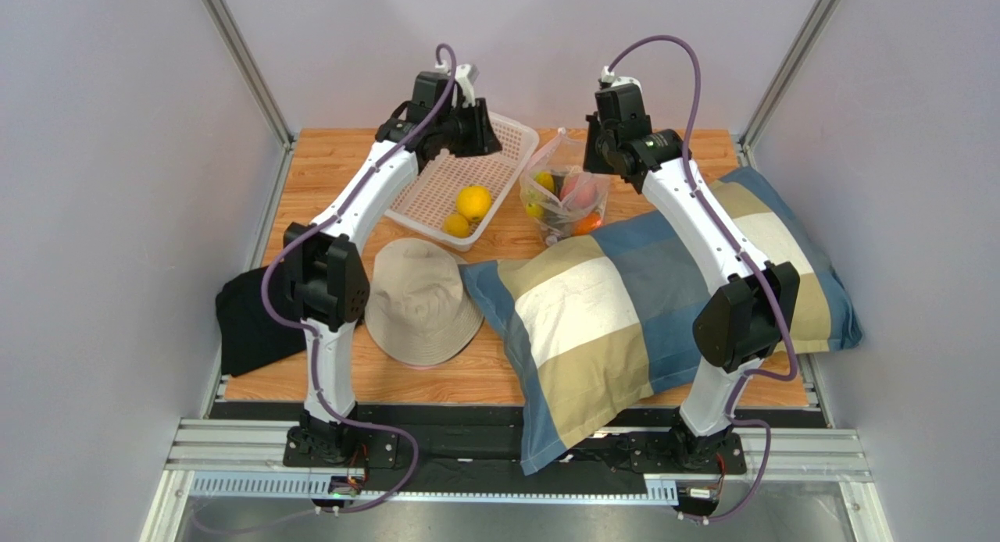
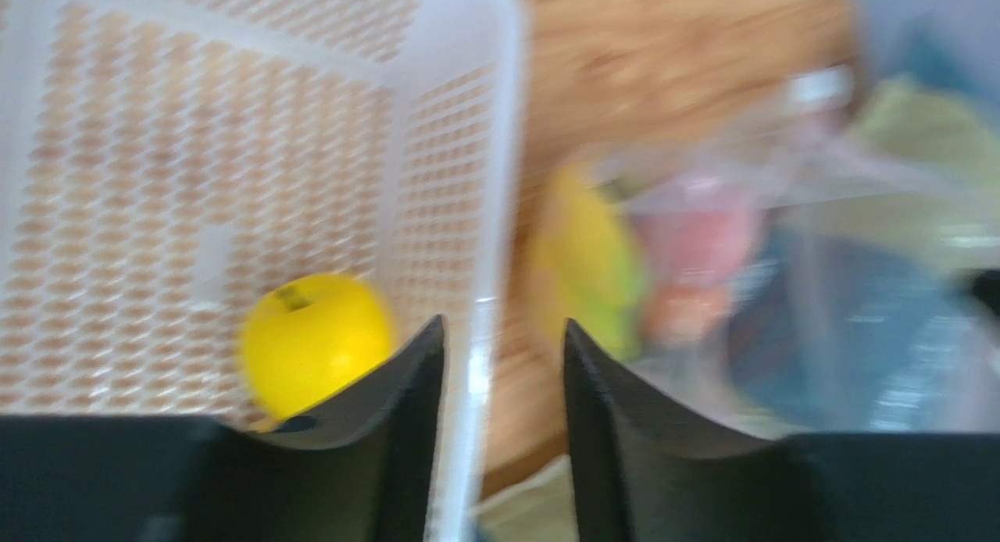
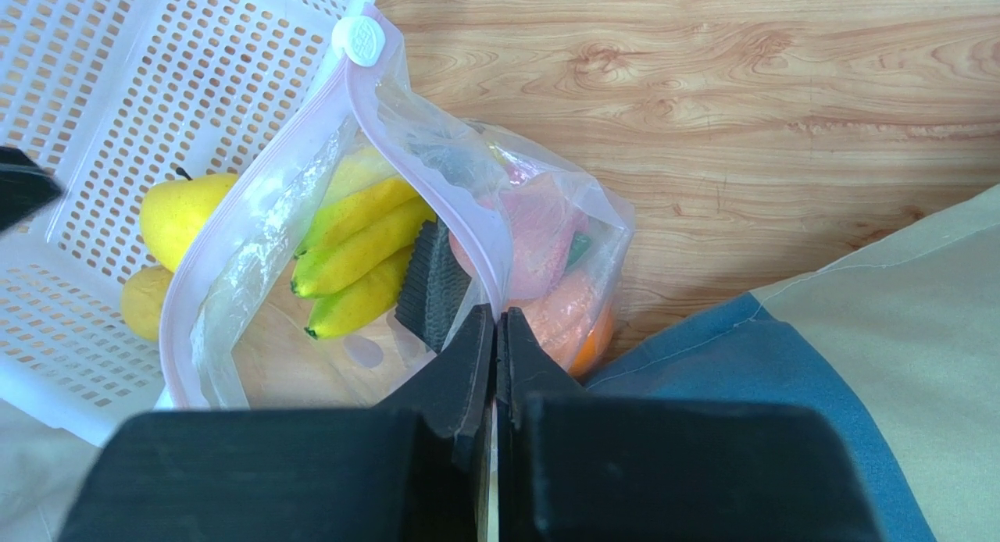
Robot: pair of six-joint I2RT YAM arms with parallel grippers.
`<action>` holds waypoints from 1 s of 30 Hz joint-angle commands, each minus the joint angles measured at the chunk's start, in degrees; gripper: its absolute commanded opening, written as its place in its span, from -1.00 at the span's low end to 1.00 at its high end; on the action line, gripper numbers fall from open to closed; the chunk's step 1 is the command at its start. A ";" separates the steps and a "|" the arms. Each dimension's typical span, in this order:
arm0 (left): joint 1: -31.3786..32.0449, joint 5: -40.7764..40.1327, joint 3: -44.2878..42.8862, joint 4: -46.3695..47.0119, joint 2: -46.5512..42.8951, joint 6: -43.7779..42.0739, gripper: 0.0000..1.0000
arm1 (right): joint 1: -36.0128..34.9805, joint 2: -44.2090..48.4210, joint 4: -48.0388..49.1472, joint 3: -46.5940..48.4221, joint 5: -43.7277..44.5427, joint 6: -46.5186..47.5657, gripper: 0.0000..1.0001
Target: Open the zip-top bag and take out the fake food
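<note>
With right fingers (image 3: 460,372) pinched shut on the rim of the clear crinkly zip-top bag (image 3: 252,273) just beside the white plastic mesh basket (image 3: 176,73), hold its mouth taut while the narrowly parted, empty left fingers (image 2: 405,384) move above the basket.

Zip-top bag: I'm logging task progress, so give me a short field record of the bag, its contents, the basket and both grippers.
bag: zip-top bag, mouth open, beside the basket
in bag: banana bunch, pink fruit, orange
basket: white basket, two yellow fruits inside
left gripper: open, empty, above basket rim
right gripper: shut on the bag's zip edge
</note>
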State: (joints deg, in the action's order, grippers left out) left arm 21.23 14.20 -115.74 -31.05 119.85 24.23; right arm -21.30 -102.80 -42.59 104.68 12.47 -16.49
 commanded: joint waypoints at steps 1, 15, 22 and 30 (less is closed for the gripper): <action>4.07 9.35 -0.62 14.84 -4.37 3.45 -0.34 | -0.15 0.41 0.93 3.24 -0.78 -0.65 -1.00; 13.57 3.91 -13.18 7.24 10.30 3.02 -0.81 | -0.59 1.82 0.31 5.27 -1.66 -5.22 -1.00; 14.62 0.14 -13.72 8.10 14.61 2.14 -0.20 | -0.76 1.82 0.40 6.23 -3.23 -6.80 -1.00; 14.98 -4.00 -12.94 10.56 17.78 3.18 0.75 | -0.85 1.55 -0.13 5.00 -6.05 -8.64 -1.00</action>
State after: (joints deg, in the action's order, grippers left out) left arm 36.01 12.86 -127.66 -23.99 136.86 26.55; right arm -21.71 -102.96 -43.64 108.18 8.01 -23.51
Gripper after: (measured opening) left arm 0.798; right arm 0.010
